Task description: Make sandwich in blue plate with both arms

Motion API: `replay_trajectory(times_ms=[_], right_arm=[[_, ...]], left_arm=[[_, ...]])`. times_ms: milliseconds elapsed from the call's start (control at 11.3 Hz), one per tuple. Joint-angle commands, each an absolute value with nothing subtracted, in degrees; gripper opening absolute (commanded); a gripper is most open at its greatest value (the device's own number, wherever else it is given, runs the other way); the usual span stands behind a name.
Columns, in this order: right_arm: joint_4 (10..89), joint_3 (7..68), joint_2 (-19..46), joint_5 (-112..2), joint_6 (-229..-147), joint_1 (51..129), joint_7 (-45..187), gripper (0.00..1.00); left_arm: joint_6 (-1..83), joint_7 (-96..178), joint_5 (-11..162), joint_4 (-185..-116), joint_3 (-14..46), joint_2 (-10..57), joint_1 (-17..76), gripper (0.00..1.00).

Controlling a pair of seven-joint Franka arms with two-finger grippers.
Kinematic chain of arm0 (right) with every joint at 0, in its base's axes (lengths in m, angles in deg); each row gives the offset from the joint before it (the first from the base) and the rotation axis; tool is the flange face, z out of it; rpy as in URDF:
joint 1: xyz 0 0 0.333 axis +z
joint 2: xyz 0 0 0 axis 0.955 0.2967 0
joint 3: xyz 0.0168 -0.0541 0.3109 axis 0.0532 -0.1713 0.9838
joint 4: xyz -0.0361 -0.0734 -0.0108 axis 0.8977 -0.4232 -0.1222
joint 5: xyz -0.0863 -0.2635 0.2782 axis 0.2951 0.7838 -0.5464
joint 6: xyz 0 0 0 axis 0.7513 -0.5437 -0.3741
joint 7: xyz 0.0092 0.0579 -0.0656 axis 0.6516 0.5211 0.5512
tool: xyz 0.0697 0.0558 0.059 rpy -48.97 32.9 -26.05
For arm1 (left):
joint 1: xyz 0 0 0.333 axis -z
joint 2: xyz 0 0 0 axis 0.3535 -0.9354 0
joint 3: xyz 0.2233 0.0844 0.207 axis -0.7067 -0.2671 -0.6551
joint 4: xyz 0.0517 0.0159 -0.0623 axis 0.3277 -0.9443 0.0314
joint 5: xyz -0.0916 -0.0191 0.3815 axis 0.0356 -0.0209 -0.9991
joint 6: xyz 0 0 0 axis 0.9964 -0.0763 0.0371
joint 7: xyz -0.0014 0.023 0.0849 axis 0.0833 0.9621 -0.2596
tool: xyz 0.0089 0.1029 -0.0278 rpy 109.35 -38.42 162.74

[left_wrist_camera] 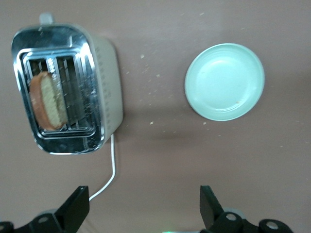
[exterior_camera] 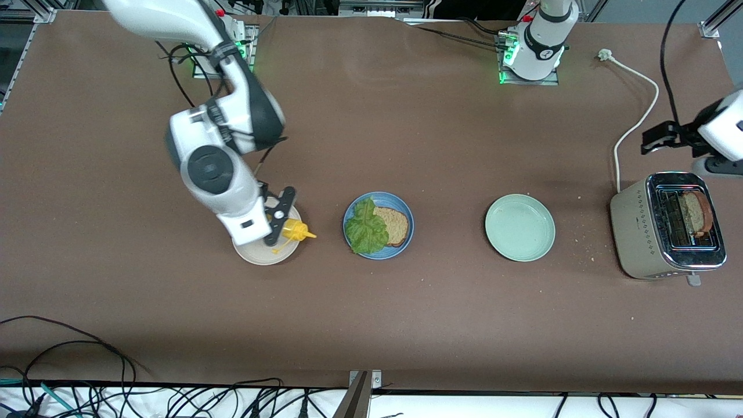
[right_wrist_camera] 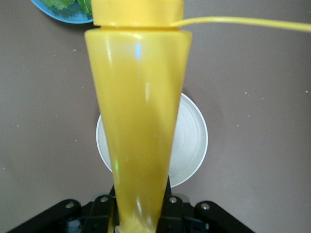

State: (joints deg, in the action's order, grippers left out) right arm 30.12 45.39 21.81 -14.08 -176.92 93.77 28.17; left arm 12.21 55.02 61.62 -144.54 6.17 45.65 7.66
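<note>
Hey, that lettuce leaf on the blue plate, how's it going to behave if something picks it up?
The lettuce leaf looks thin and ruffled, so it would probably flop and droop from any pinch point. It likely weighs very little, so it may slide easily off the bread slice it partly covers on the blue plate. Its crinkled edges suggest that it tears or bruises under a hard squeeze.

Robotics lab, not a kitchen. Evidence: brown-covered surface (exterior_camera: 406, 319) w/ aluminium frame rails (exterior_camera: 715, 20) at corners, arm bases (exterior_camera: 531, 58) bolted on w/ green status LEDs, loose cables (exterior_camera: 87, 389) along front edge.
</note>
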Motion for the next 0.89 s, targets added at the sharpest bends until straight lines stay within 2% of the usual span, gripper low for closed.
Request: replay_trajectory(times_ms=[0, 178, 267, 444, 622, 800], right_arm=[[31.7, 54.9, 21.0, -22.3, -176.9, 76.6, 13.1, 0.00], [31.6, 54.9, 22.3, -28.4, -176.0, 71.5, 2.1, 0.00], [31.4, 54.9, 23.8, -31.2, -175.2, 68.9, -2.9, 0.00], [31.2, 54.9, 27.9, -37.9, -175.2, 62.9, -15.0, 0.00], [30.6, 54.9, 32.1, -41.8, -175.2, 59.1, -25.4, 0.00], [29.7, 54.9, 36.1, -46.5, -175.2, 56.9, -30.7, 0.00]], left_arm=[[12.3, 64.2, 60.7, -135.7, 6.6, 34.6, -1.5, 1.00], [13.1, 70.6, 60.7, -129.7, 6.6, 27.7, -5.6, 1.00], [15.5, 72.0, 60.6, -128.9, 6.6, 25.3, -6.7, 1.00], [20.1, 72.2, 60.4, -129.7, 6.6, 23.0, -8.4, 1.00], [21.0, 72.0, 60.3, -129.6, 6.6, 20.8, -8.4, 1.00], [21.8, 71.6, 60.2, -129.8, 6.6, 19.5, -8.4, 0.95]])
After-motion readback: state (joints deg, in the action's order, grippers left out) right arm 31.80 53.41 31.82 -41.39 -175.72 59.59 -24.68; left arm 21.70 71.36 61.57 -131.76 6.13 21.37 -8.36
